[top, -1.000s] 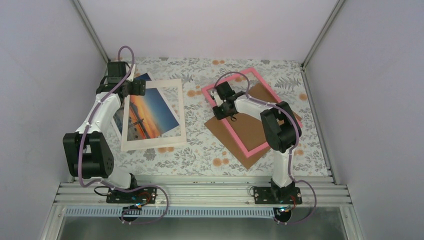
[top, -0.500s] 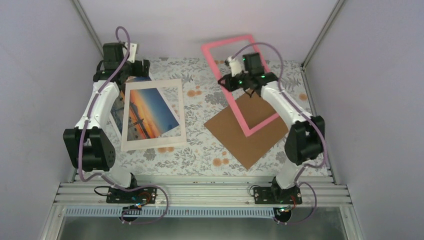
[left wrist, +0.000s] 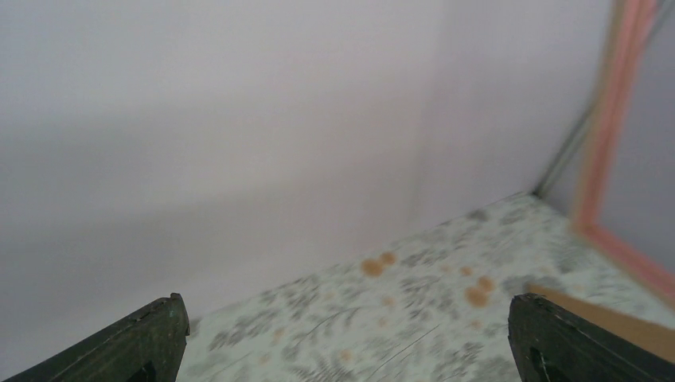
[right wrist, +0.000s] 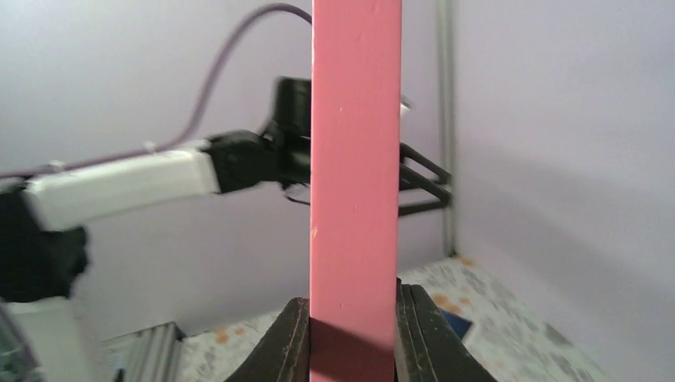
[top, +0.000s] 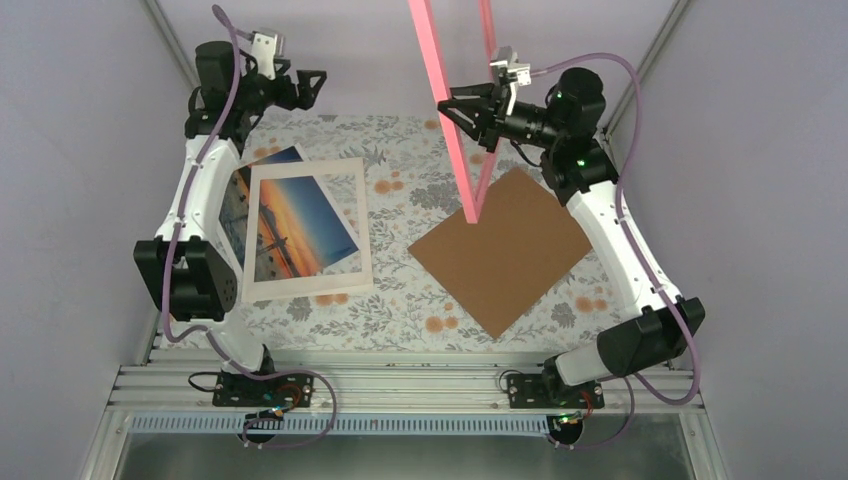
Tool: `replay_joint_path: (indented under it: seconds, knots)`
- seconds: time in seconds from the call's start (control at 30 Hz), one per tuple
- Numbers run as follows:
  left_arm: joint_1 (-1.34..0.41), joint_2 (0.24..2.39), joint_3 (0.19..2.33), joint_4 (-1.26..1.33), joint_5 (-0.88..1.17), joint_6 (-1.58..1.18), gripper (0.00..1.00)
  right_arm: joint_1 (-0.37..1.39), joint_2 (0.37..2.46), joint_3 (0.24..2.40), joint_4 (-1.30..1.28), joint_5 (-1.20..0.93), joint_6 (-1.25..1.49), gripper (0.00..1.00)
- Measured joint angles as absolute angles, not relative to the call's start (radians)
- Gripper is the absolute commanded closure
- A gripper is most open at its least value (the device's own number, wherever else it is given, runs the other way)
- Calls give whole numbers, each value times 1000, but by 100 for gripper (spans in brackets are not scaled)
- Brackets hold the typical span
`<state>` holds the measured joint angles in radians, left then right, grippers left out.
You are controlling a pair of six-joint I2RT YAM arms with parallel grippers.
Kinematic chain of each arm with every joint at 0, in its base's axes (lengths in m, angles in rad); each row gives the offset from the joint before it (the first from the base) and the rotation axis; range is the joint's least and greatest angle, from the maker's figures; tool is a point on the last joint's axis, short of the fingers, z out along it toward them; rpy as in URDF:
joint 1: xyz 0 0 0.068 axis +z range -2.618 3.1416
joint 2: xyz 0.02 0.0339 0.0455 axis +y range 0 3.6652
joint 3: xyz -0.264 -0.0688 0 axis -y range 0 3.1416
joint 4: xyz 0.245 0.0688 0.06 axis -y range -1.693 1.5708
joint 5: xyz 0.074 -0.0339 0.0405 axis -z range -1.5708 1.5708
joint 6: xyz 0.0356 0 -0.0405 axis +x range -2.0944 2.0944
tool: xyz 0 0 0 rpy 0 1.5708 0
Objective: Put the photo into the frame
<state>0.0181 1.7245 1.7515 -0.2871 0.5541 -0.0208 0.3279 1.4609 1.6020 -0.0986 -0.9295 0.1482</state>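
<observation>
Pale lilac walls on three sides; below them a bench [top: 400,300] under a flowered cloth.

At the far left corner, the left arm reared high, the left pincer [top: 312,88] pointing right over the back edge of the cloth. Gapes wide, fingers [left wrist: 151,342] at the two bottom corners of the wrist view, only wall and cloth between them. Holds nothing.

Next, on the left half of the bench, a cream mat board [top: 300,285] lying flat. Under it the photo [top: 300,225], set askew: sunset sky showing through the window, one blue corner poking out past the mat's far left corner, a strip along its left side too. Well apart from the frame.

Right of centre, a brown board [top: 510,255] flat on the cloth, turned like a diamond. Above it the frame [top: 430,50], pink, lifted off the bench and stood nearly on edge. Runs up out of the top of the overhead view. Lowest corner over the far left part of the brown board; touching or just clear, cannot tell.

Right pincer [top: 462,108] clamped on one pink side bar, pads [right wrist: 278,342] pressed against both faces of it in the wrist view. Right arm stretched from its base at the near edge up toward the back wall. Behind the bar in that view, the left arm, blurred.
</observation>
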Motion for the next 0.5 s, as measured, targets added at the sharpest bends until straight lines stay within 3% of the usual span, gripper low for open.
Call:
replay_joint_path:
  seconds: [0.5]
  knots:
    - [-152,1828,1919,-97,846,-172,0,410,1522,1611,599,-1246,726,97]
